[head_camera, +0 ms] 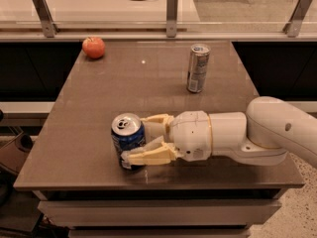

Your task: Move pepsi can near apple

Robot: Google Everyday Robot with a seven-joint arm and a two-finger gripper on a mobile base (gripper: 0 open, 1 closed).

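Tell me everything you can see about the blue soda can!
The pepsi can is dark blue with white markings and a shiny silver top, and it looks like metal. It stands upright on the brown table, near the front edge and left of the middle. The gripper reaches in from the right with its cream jaws closed around the can, one behind it and one across its lower front. The apple sits far away at the back left corner.
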